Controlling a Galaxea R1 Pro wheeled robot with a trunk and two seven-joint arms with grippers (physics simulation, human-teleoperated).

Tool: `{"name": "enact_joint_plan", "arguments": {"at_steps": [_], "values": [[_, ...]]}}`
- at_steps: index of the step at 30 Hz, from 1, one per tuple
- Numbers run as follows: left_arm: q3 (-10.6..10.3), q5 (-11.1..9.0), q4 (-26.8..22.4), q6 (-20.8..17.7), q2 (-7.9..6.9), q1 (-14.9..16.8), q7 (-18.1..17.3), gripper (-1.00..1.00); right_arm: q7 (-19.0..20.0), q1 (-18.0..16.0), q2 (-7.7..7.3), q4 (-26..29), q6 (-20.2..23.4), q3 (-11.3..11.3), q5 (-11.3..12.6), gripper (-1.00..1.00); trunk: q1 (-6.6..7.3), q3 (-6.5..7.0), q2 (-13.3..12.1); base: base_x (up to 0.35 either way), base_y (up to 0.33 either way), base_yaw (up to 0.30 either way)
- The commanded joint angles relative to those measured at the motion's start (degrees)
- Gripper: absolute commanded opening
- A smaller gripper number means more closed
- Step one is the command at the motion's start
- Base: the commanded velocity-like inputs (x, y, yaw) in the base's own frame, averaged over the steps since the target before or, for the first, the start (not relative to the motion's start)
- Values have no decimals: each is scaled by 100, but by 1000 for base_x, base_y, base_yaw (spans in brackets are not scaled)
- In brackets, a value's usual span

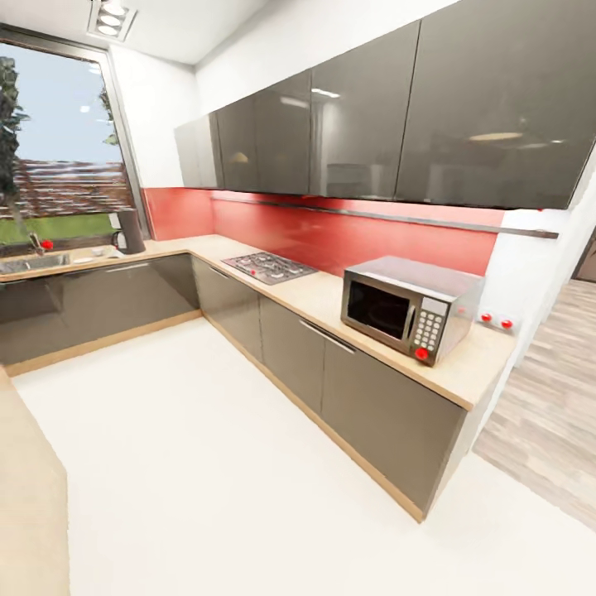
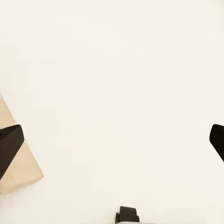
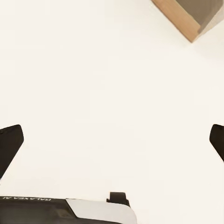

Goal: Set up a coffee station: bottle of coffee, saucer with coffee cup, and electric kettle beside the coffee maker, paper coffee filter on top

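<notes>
Nearest to me, both arms hang over the pale cream floor (image 1: 207, 463). My left gripper (image 2: 112, 140) stands wide, its two black fingertips (image 2: 9, 144) at the frame's edges with nothing between them but floor and the corner of a light wooden board (image 2: 18, 172). My right gripper (image 3: 112, 140) is likewise spread wide and empty, above floor, with the base corner of a cabinet (image 3: 191, 16) beyond it.

In the head view, a light wooden countertop (image 1: 331, 302) runs in an L over dark grey glossy base cabinets (image 1: 290, 348). On its near right end sits a silver box microwave oven with a dark door (image 1: 410, 306). Further along lies a grey gas hob (image 1: 267, 266), backed by a red wall panel (image 1: 348, 236).

At the far left, beside the window (image 1: 58, 149), stands a tall dark upright appliance (image 1: 130, 230); I judge it to be the coffee maker, though it is too small to confirm. A steel sink (image 1: 33, 262) lies left of it.

The bottle of coffee, filter, saucer, cup and kettle I cannot locate. My judgement: no placement step is evidenced, and the whole task remains, bar the maker's standing on the counter.
</notes>
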State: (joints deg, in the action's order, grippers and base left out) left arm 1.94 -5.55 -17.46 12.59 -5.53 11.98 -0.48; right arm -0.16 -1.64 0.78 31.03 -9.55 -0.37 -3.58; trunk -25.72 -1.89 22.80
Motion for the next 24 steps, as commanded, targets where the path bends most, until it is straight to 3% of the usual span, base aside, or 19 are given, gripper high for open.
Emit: {"name": "enact_joint_plan", "arguments": {"at_steps": [1,24], "values": [[-10,-59,6,18,0,6,-5,100,-2,-3,-1,-1,-13,-6,-37,100,-7,-13,12,338,0,278],[-10,-52,6,18,0,6,-5,100,-2,-3,1,-1,-12,0,-37,100,-7,-13,12,338,0,278]]}}
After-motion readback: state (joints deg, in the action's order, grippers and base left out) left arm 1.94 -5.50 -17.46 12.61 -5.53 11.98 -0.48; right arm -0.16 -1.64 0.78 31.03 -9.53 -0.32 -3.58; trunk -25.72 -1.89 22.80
